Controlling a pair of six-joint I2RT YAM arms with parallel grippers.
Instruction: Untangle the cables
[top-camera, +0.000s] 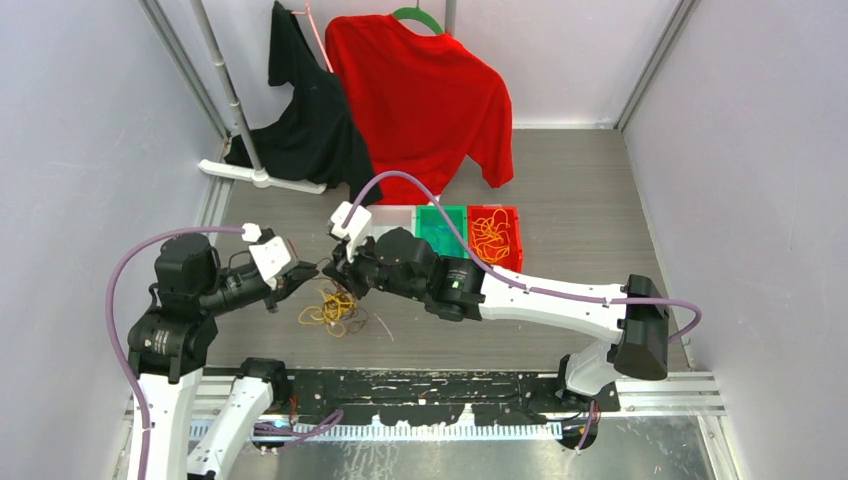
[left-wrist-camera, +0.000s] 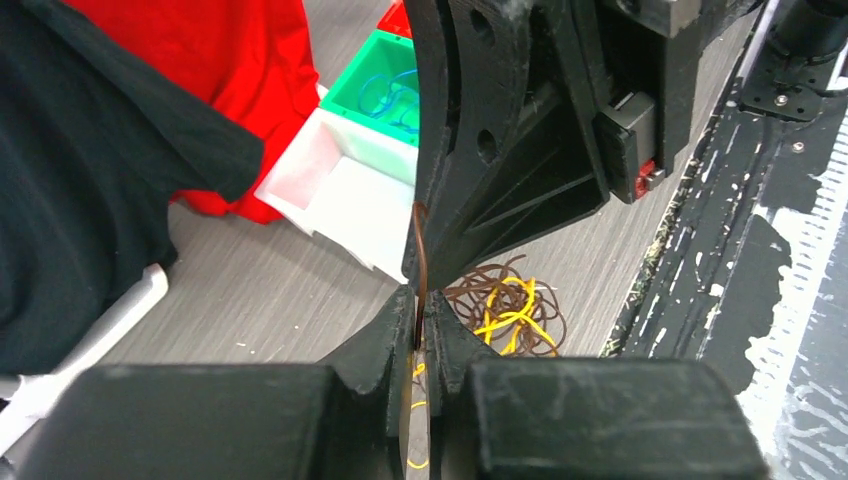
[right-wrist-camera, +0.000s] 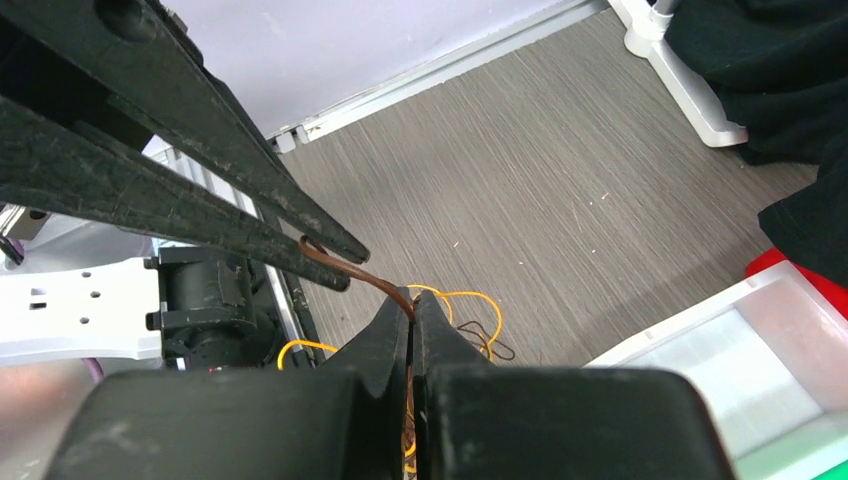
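Left gripper (left-wrist-camera: 420, 312): matt black plastic, faintly ribbed, grainy, dusty at the edges.
Right gripper (right-wrist-camera: 411, 305): same matt black plastic, coarse texture.
Pinched in both claws, dark brown cable (left-wrist-camera: 421, 255): smooth, glossy sheath (a highlight runs along it).
Just past the left claw's tips, yellow cables (left-wrist-camera: 505, 318): smooth, slightly shiny.
Beyond the right claw, table (right-wrist-camera: 560, 180): grey wood-grain laminate, matt, finely streaked.
Right of the left claw, base plate (left-wrist-camera: 760, 250): black coating chipped to pale patches, looks like metal.
Ahead of the left claw, green bin (left-wrist-camera: 372, 140) and white bin (left-wrist-camera: 340, 195): smooth moulded plastic, mild sheen.
Further left, red cloth (left-wrist-camera: 220, 50) and black cloth (left-wrist-camera: 90, 170): soft, matt knit.
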